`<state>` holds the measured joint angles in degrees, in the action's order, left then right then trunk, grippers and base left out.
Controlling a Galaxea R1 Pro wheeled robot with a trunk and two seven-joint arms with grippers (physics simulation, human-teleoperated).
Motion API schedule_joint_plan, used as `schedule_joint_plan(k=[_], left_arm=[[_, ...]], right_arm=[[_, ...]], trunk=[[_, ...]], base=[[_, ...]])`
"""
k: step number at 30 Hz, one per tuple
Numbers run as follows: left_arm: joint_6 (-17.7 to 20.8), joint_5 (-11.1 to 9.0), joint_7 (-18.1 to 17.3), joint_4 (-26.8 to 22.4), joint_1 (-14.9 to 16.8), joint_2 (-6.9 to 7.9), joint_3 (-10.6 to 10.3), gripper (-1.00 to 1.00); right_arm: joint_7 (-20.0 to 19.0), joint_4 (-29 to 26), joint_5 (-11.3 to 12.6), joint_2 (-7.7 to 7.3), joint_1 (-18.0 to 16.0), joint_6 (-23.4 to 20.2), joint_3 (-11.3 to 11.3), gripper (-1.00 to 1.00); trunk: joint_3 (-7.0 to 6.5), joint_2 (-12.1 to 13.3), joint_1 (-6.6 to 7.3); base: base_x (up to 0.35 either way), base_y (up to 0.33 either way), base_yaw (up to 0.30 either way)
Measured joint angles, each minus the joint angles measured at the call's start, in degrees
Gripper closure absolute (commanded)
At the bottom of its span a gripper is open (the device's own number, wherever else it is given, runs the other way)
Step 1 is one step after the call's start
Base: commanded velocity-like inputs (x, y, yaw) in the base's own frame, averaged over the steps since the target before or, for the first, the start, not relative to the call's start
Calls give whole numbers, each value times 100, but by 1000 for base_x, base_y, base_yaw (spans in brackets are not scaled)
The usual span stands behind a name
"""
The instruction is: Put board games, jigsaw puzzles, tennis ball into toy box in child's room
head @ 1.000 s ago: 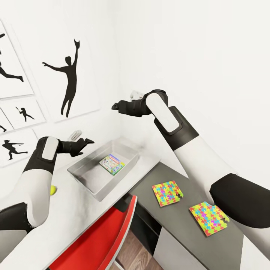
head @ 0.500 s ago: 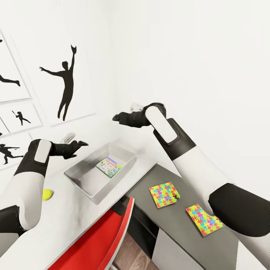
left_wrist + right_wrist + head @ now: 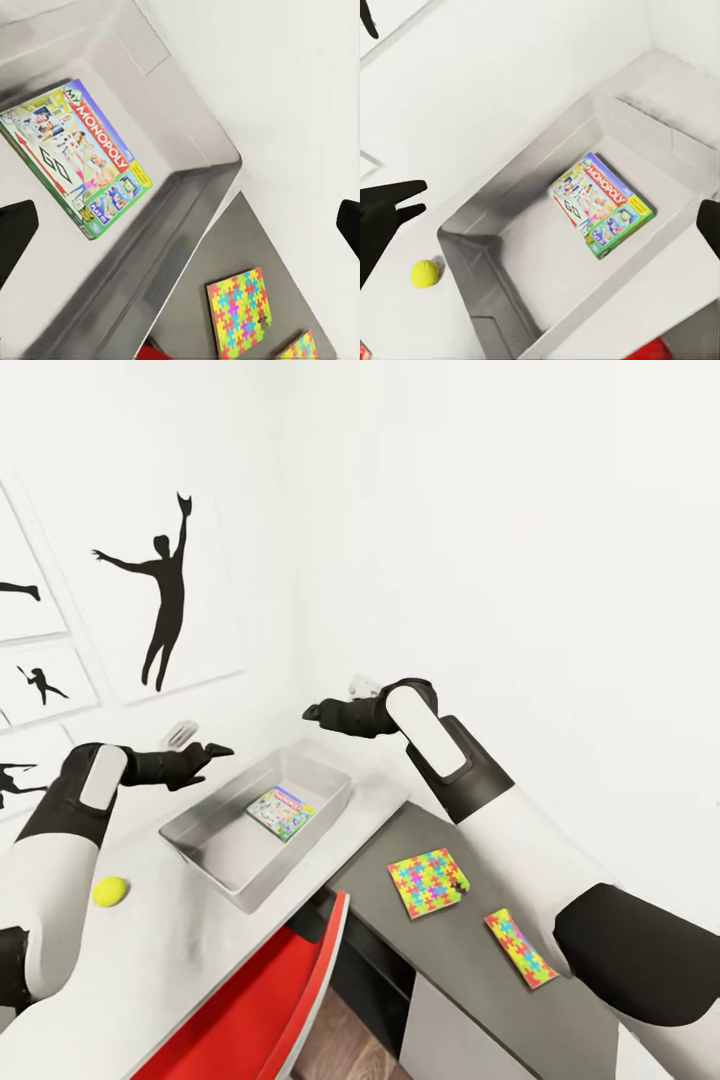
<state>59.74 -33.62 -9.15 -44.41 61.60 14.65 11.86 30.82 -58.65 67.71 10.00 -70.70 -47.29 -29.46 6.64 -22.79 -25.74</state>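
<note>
The right arm (image 3: 640, 970) covers part of the nearer puzzle. The chair (image 3: 270, 1010) is cut off at the edge. Left claw (image 3: 215, 750) tips too small to judge.

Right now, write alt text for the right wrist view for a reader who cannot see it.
A shallow grey toy box sits on a pale table, holding one board game lettered MONOPOLY, lying flat on its floor. A small yellow-green tennis ball rests on the table just outside the box. Dark gripper fingers frame the edges of the view, spread wide apart.
</note>
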Motion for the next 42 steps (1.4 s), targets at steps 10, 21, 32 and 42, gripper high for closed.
schedule_joint_plan(k=[10, 21, 32, 42], left_arm=[[0, -29, -54, 3, -83, 252, -32, -100], [-3, 0, -500, -3, -282, 328, -41, -100], [-11, 15, -564, -8, -303, 330, -51, -100], [-9, 10, -571, -9, -304, 447, -50, -100]], right_arm=[[-27, 6, 9, 0, 120, 17, 7, -100], [-22, 2, 12, 0, 125, 17, 65, -100], [-20, -1, 18, 0, 166, 17, 128, -100], [-24, 3, 15, 0, 169, 19, 130, -100]], trunk=[[-89, 0, 0], [-187, 0, 0], [-285, 0, 0], [-374, 0, -2]], base=[[0, 0, -79], [0, 0, -79], [0, 0, -79], [-78, 0, -58]])
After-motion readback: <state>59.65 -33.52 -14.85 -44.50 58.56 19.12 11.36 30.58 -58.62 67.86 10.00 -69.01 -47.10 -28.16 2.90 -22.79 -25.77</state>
